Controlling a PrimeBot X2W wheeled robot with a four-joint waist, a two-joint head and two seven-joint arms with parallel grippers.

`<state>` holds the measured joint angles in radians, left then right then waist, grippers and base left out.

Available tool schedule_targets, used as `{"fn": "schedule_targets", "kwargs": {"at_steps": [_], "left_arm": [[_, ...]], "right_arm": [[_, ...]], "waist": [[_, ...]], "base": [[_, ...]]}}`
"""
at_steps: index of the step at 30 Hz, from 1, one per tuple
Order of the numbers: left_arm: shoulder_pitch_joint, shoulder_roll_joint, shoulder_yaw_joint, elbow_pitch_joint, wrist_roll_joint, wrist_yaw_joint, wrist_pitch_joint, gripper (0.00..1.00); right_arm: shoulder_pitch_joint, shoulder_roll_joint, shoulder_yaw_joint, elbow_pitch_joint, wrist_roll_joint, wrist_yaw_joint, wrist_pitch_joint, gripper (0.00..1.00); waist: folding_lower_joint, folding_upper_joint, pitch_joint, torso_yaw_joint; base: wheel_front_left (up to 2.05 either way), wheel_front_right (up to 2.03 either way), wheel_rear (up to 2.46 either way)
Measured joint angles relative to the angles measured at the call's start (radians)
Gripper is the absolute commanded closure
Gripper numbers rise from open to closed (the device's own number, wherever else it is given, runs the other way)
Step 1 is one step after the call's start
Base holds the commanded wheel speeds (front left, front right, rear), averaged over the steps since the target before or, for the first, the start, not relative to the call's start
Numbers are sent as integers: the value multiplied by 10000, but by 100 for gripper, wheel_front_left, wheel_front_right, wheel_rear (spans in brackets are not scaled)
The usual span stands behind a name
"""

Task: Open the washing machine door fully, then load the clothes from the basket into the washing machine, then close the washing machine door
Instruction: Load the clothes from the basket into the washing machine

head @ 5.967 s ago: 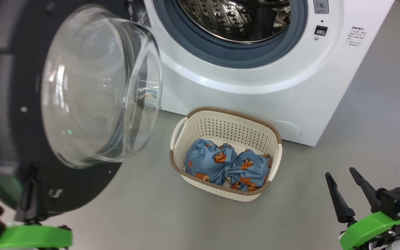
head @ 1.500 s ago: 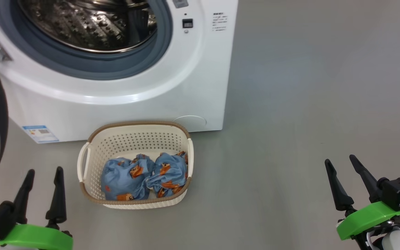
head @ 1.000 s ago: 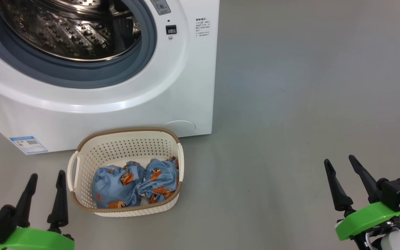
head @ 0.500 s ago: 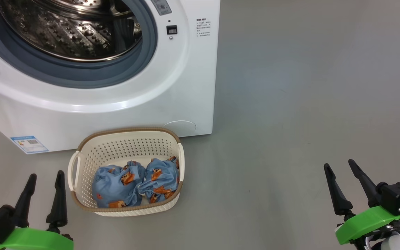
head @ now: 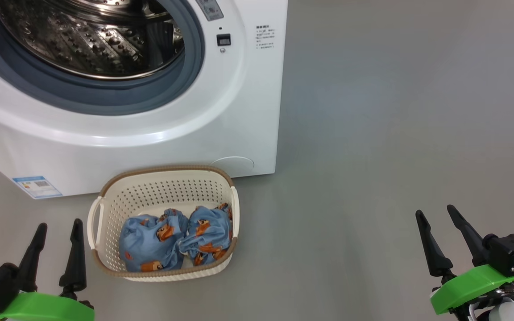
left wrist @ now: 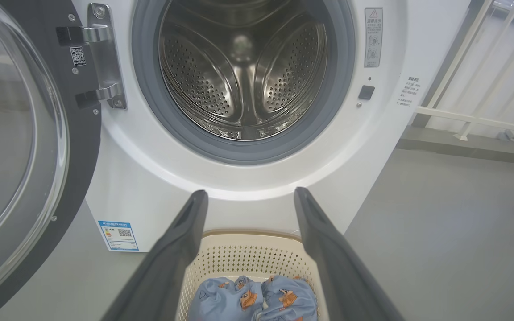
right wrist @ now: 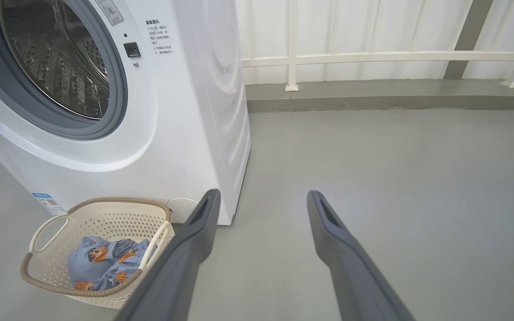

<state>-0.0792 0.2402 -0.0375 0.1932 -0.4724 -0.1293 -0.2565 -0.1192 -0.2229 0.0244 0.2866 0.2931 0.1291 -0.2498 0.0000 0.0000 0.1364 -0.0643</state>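
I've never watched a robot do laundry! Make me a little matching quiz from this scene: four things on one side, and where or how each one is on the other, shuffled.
Things:
1. washing machine door
2. clothes
3. basket
4. left gripper

States:
A. jaws apart, holding nothing
B. standing on the floor in front of the washing machine
C. swung wide open to one side
D. bundled inside the basket

Pairs: 1-C, 2-D, 3-B, 4-A
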Motion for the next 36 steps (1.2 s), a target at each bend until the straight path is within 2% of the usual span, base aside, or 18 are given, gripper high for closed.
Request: {"fn": "schedule_targets", "kwargs": {"at_steps": [16,36], "left_arm": [[-38,-2,128,35,-50,0,0,0],[-83,-157,58,389,-59,0,0,0]], "right_arm": [[-30,46,44,-21,-2,0,0,0],[-91,52,50,-71,-2,0,0,0]], "waist": [[0,0,131,56],[1,0,292,133]], "base": [[102,-126,24],[7,-7,0]]}}
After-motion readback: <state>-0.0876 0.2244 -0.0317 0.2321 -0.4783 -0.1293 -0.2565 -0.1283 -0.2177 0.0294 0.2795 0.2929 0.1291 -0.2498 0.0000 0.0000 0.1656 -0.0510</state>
